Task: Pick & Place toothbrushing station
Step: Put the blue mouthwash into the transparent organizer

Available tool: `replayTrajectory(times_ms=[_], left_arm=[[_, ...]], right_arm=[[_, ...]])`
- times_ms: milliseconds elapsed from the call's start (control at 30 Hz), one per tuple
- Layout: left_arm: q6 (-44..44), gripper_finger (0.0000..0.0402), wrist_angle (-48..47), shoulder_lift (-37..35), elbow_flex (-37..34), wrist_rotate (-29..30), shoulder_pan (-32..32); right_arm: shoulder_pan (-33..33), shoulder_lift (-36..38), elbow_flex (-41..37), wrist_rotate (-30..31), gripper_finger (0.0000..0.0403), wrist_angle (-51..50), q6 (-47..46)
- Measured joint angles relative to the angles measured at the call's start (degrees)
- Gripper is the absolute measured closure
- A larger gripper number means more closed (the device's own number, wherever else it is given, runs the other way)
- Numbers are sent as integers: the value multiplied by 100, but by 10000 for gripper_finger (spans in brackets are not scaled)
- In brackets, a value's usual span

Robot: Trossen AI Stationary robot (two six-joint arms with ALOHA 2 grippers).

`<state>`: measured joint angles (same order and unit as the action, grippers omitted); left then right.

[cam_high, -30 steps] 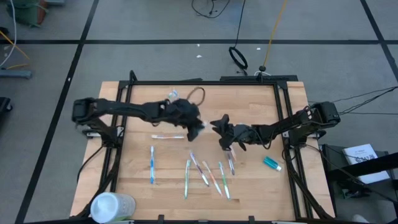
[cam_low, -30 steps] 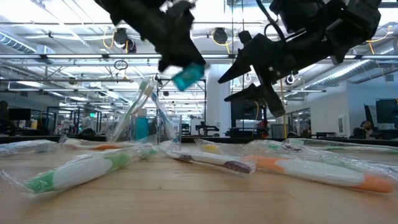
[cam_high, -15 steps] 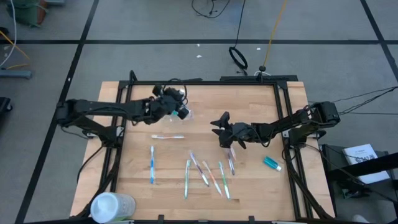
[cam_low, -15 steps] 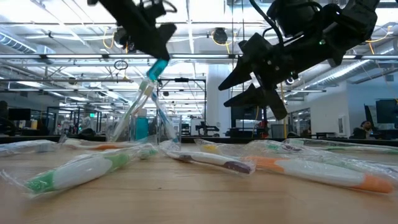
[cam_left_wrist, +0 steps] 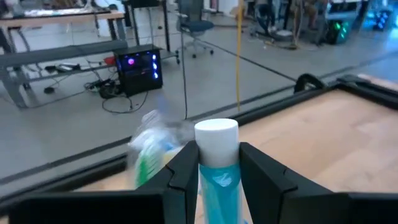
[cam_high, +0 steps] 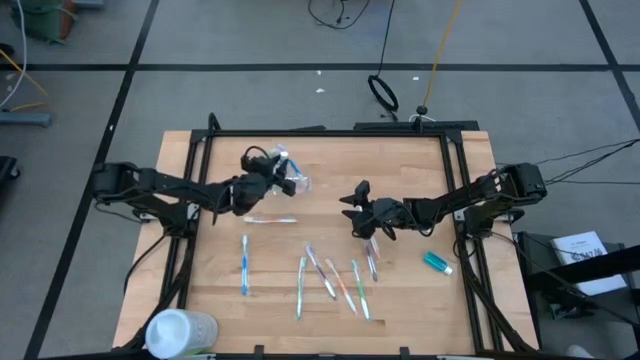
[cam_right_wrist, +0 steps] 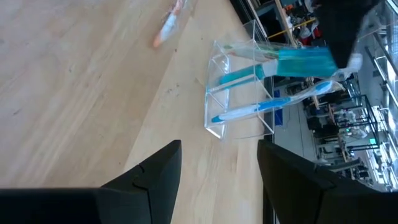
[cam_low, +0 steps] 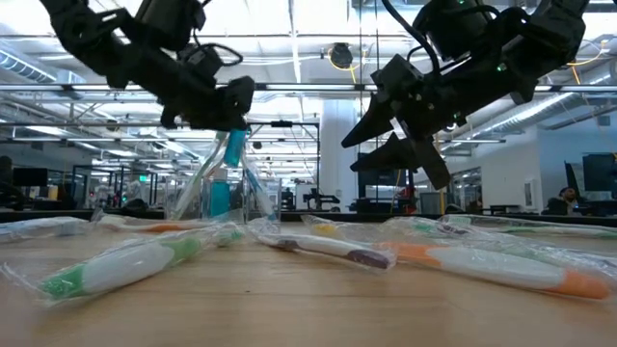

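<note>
A small clear cup (cam_high: 293, 183) stands far left of the table's middle with toothbrushes in it; it also shows in the right wrist view (cam_right_wrist: 239, 99). My left gripper (cam_high: 270, 181) is just left of the cup, shut on a teal toothpaste tube (cam_left_wrist: 217, 183) with a white cap. My right gripper (cam_high: 355, 208) hovers open and empty above the middle of the table, right of the cup. Several wrapped toothbrushes (cam_high: 335, 280) lie flat toward the near edge. A second teal tube (cam_high: 437, 262) lies at the right. My left gripper pinches the tube's body just below the white cap (cam_left_wrist: 216, 134) between its two fingers (cam_left_wrist: 186, 174). The fingers come about level from the table's left. The tube stands upright, cap up. Its lower end (cam_right_wrist: 280, 62) is at the cup's mouth.
A pink-and-white toothbrush (cam_high: 270, 219) and a blue one (cam_high: 244, 265) lie left of the middle. A bigger white cylindrical container (cam_high: 180, 333) stands at the near left corner. Black frame rails (cam_high: 455, 200) run along the table's sides. People and desks show in the room behind.
My left gripper has carried the teal tube from the table's middle toward the left and far edge, to the cup, and has then come down. The tube has turned from slanting to upright, its lower end now at the cup. My right gripper has stayed open.
</note>
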<state>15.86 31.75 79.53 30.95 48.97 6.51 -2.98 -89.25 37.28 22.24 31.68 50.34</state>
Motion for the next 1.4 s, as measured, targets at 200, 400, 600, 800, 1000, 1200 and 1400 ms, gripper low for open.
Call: replayTrajectory(times_ms=[200,400,600,800,1000,1200,1400], left_arm=[[140,305,279,477,-115,40,1],[36,305,839,1161,-27,186,52],[264,304,928,1459,-14,296,59],[374,304,948,1678,-9,105,60],[34,304,934,1641,-9,53,60],[-357,294,904,1643,9,31,60],[-372,245,889,1647,28,-10,60]], right_arm=[[0,0,-1,-4,200,21,260],[0,0,-1,-2,202,44,310],[0,0,-1,-26,203,59,333],[0,0,-1,-28,202,63,351],[0,0,-1,-28,206,63,450],[0,0,-1,-31,206,63,442],[0,0,-1,-31,206,63,440]])
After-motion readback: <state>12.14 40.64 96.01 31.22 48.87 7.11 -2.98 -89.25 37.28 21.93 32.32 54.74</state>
